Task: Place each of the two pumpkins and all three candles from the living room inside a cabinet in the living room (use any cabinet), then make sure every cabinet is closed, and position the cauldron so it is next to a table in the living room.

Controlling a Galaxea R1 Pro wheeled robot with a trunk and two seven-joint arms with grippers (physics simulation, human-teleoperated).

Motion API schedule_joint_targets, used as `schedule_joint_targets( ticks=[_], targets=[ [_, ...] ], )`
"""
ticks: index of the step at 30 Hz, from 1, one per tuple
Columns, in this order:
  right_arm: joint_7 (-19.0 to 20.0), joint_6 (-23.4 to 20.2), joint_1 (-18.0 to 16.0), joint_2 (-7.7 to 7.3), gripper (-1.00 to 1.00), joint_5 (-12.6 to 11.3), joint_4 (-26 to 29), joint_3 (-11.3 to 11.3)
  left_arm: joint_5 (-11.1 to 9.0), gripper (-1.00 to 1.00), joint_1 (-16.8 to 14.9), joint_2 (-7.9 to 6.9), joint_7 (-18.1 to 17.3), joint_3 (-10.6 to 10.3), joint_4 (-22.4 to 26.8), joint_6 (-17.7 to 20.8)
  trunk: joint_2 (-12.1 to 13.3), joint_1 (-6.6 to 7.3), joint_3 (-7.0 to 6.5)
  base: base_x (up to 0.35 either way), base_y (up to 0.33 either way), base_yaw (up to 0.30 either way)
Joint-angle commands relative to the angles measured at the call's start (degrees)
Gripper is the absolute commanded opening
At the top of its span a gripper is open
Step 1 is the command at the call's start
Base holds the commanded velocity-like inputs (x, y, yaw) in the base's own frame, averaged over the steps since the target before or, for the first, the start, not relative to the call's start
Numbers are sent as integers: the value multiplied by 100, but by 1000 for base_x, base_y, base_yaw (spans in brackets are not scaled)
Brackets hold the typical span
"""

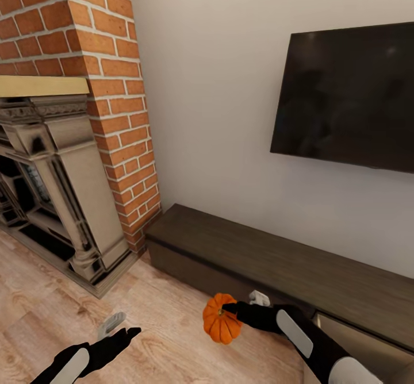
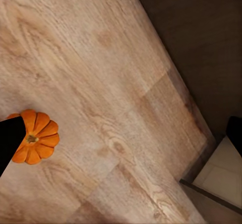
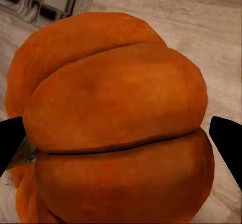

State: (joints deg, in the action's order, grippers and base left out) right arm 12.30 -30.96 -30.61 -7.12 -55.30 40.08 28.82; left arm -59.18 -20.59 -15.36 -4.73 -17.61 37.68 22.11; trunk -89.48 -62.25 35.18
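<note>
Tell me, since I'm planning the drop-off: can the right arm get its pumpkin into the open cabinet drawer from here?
Probably yes. The right tool holds the pumpkin above the floor, just in front of the cabinet. The open drawer sits right beside that arm, with nothing visible between them.

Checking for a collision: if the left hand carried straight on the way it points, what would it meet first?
Probably the bare wooden floor: the left wrist view looks straight down on its planks. The pumpkin and the cabinet lie off to the sides, though depth is unclear.
</note>
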Motion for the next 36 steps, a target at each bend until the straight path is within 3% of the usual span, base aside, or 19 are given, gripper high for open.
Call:
schedule_joint_targets(
  ticks=[1, 9, 19, 36],
  targets=[
    [-214, -65, -5, 52, -100, 19, 184, 19, -42, 100, -3, -13, -7, -12, 3, 14, -45, -22, 24, 0, 0, 0],
    [-444, -561, -6, 141, -100, 11, 708, 18, -69, 100, -3, -25, -26, -21, 3, 29, -365, -198, 168, 0, 0, 0],
    [-457, -616, -6, 129, -100, 7, 764, 12, -29, 100, 2, -55, -561, -23, 3, 41, -766, -418, 347, 0, 0, 0],
    [-457, -805, -6, 140, -100, 10, 764, 1, -23, 100, 2, -62, -675, -23, 3, 56, -1448, -791, 653, 0, 0, 0]
  ],
)
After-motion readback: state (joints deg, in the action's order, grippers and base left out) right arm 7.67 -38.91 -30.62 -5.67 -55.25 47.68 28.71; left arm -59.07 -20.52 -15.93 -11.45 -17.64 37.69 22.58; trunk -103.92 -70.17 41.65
